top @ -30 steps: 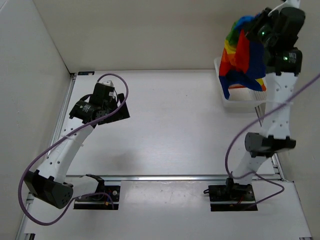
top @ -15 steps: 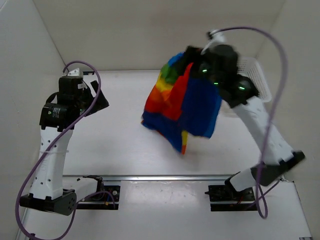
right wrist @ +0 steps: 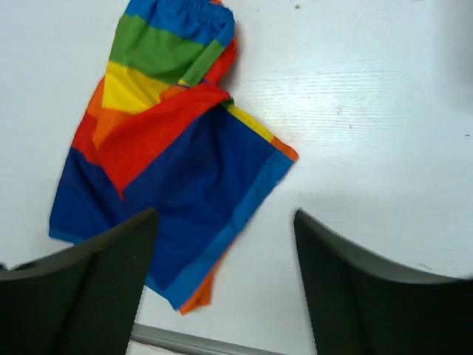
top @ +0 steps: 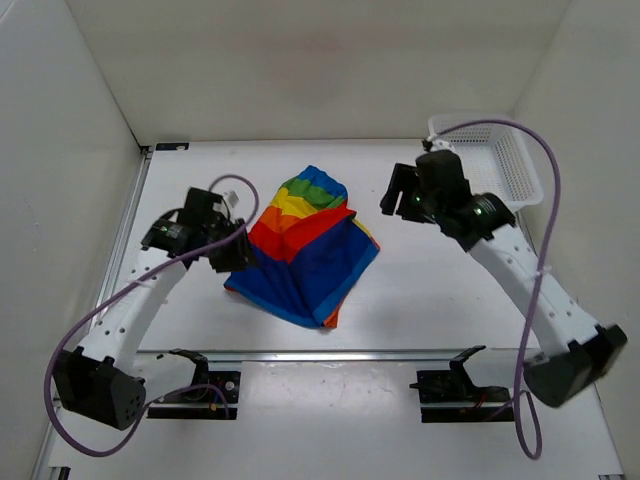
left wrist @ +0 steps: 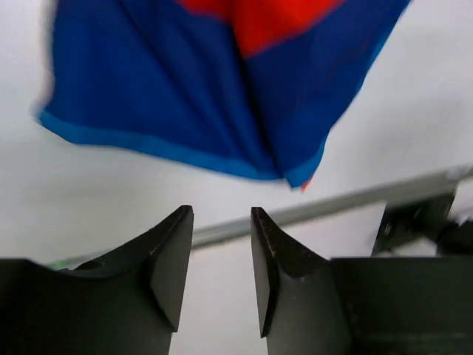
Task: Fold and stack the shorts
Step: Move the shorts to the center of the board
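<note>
Shorts (top: 300,250) lie crumpled mid-table (top: 430,290) in our top view, between the arms. The left gripper (top: 238,256) sits just beside their left edge; the right gripper (top: 395,195) is near but apart, with the basket (top: 500,160) behind it. From our left wrist, the jaws are narrowly parted and empty, with blue cloth ahead. From our right wrist, the jaws are spread wide, holding nothing, with the shorts beyond.

shorts (top: 300,250) crumpled on table (top: 430,300) centre | white basket (top: 510,165) far right corner, well apart
</note>
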Available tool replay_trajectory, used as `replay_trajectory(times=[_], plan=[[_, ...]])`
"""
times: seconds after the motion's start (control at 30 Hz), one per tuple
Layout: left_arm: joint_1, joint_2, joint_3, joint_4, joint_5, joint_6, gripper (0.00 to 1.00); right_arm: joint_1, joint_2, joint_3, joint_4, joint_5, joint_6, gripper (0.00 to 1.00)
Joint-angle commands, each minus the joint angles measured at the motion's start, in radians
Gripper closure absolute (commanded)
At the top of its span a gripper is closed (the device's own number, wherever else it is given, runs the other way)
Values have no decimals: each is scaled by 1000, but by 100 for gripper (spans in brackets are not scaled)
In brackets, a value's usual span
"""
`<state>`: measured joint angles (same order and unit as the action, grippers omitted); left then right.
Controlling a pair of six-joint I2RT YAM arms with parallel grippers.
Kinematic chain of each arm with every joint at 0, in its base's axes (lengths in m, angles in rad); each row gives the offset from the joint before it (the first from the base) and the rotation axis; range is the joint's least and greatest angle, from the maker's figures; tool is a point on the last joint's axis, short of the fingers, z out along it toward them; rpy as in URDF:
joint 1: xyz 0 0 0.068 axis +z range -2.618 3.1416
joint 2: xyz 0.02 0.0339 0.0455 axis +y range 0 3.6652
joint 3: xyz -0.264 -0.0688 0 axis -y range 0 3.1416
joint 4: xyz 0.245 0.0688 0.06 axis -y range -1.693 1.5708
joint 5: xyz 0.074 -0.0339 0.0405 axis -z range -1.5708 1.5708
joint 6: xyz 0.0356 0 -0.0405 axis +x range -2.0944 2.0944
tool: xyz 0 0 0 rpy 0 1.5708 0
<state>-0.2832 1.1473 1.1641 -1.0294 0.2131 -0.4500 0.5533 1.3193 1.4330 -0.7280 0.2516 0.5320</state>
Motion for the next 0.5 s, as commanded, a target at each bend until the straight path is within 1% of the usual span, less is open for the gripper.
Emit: replay_trajectory(times=[0.0, 0.03, 0.07, 0.1, 0.13, 0.17, 0.2, 0.23, 0.3, 0.33, 0.37, 0.43, 0.47], plan=[[-102, -90, -139, 123, 79, -116, 50, 0, -51, -206, -27, -87, 54, 18], [-147, -148, -246, 147, 78, -184, 47, 14, -63, -250, -15, -127, 68, 9], [-165, -181, -301, 175, 106, -222, 42, 28, -84, -293, -5, -185, 85, 4], [-180, -208, -355, 221, 115, -260, 32, 64, -94, -334, 8, -186, 101, 2], [-189, -230, -401, 236, 126, -288, 29, 82, -94, -405, 31, -196, 133, 1], [-189, -244, -472, 245, 126, -326, 25, 94, -94, -428, 41, -196, 144, 2], [-189, -244, -497, 246, 126, -340, 19, 103, -94, -445, 50, -196, 154, 2], [-189, -244, -517, 258, 126, -349, 14, 103, -75, -445, 62, -196, 154, 5], [-198, -206, -527, 268, 73, -368, 11, 112, -14, -425, 62, -154, 142, 7], [-198, -192, -527, 269, 53, -380, 11, 112, 15, -378, 62, -137, 125, 7], [-198, -167, -527, 287, 33, -380, 8, 112, 87, -350, 62, -123, 81, 7], [-198, -129, -527, 337, -7, -380, 2, 112, 173, -289, 62, -72, 31, 1], [-198, -101, -527, 360, -7, -380, 2, 102, 261, -222, 53, -61, -24, 1]])
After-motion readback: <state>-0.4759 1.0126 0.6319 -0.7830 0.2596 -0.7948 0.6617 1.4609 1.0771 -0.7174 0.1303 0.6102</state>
